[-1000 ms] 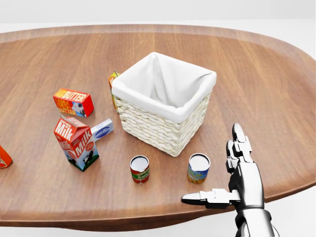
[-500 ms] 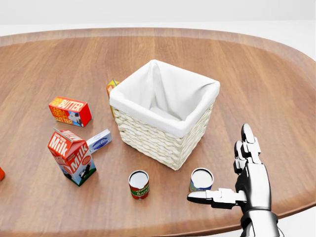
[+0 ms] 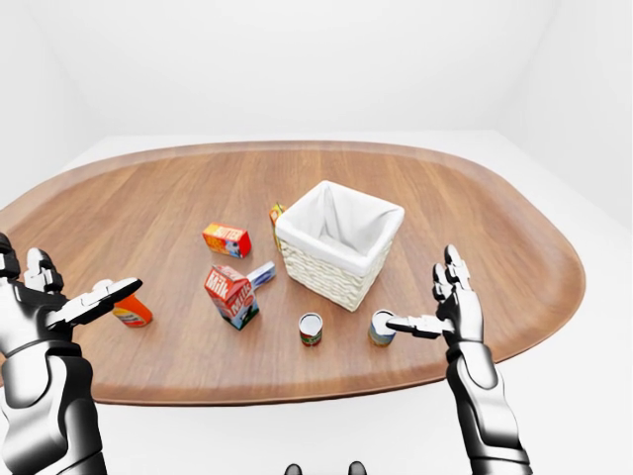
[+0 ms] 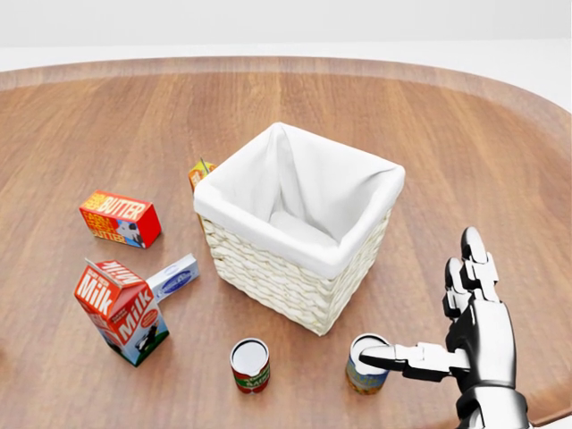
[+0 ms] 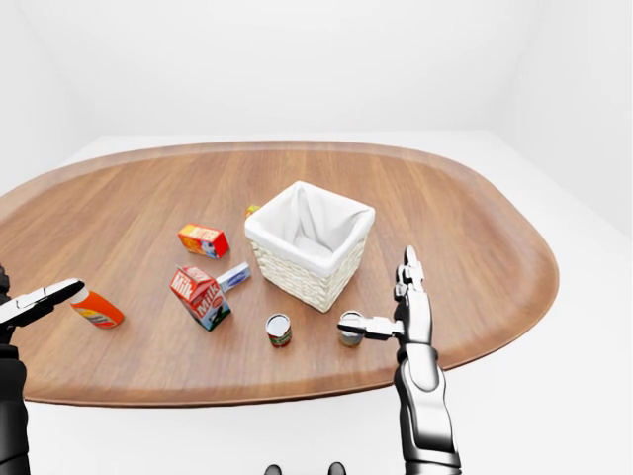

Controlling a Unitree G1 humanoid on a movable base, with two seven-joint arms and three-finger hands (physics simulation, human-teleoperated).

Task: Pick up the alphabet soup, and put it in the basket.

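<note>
The alphabet soup (image 4: 363, 379) is a small can with a blue and yellow label, standing upright at the bottom of the head view, just below the basket's near corner. My right hand (image 4: 427, 308) is open right beside it, on its right. The thumb (image 4: 398, 356) reaches left over the can's top while the other fingers point up, away from it. The wicker basket (image 4: 277, 279) with a white cloth lining stands in the middle of the table and looks empty. My left hand (image 3: 79, 282) is open at the far left of the left-eye view, holding nothing.
A red and green can (image 4: 250, 365) stands left of the soup. A milk carton (image 4: 121, 311), a small white and blue box (image 4: 174, 276) and a butter box (image 4: 119, 218) lie further left. An orange box (image 4: 200, 172) peeks from behind the basket. An orange bottle (image 3: 132, 313) lies near my left hand.
The camera has moved closer, so everything slides down in the head view. My right thumb, earlier just below the soup can, now lies across its top.
</note>
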